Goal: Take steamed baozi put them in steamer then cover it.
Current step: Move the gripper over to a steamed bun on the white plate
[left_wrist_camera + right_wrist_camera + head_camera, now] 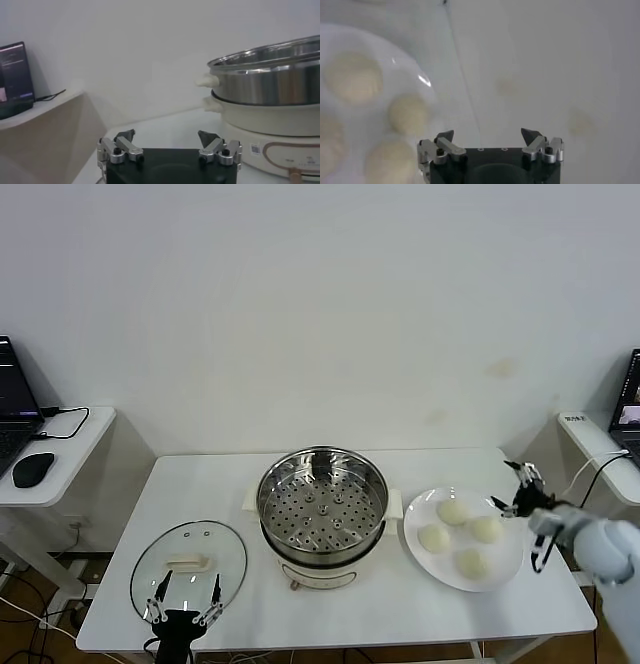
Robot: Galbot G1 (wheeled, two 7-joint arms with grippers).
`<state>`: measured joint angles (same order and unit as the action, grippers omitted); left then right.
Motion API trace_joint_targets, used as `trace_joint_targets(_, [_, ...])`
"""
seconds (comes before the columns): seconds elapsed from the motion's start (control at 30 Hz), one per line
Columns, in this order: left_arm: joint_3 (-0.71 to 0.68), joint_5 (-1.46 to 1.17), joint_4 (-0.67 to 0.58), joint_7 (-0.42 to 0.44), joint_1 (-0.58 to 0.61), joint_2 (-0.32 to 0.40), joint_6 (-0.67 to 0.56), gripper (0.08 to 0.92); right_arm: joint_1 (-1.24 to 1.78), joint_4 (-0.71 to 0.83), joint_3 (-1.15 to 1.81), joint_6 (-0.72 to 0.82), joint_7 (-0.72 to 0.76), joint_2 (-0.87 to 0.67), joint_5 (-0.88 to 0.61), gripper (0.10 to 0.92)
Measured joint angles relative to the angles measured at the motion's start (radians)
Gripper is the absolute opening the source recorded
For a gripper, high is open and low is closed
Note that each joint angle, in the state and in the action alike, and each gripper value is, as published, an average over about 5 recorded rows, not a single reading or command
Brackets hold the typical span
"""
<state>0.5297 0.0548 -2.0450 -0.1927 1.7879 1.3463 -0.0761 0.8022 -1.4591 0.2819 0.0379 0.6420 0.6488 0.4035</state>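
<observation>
Several cream-white baozi (452, 511) lie on a white plate (418, 514) at the table's right; the right wrist view shows them too (408, 113). The steel steamer (322, 502) stands empty on its white pot base (330, 570) at the table's middle, also seen in the left wrist view (270, 80). The glass cover (189, 566) with its cream handle lies flat at the front left. My right gripper (516, 489) is open and empty, above the table just right of the plate. My left gripper (187, 594) is open and empty at the cover's near edge.
A side table with a laptop (12, 409) and mouse (32, 469) stands at the left. Another shelf with a laptop (627, 409) and cables stands at the right, close to my right arm. A white wall runs behind the table.
</observation>
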Motion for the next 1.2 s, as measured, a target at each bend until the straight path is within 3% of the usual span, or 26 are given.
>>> trace_joint_targets(0.57, [0.015,0.015,0.011,0.003,-0.006,-0.008,-0.027,0.823,-0.512,0.261,-0.567,-0.015,0.369,-0.027,-0.123,0.823])
trace_joint_targets(1.2, [0.035,0.018,0.024,0.013,-0.02,-0.017,-0.042,0.823,-0.679,0.455,-0.79,-0.111,0.45,0.123,-0.077,0.823])
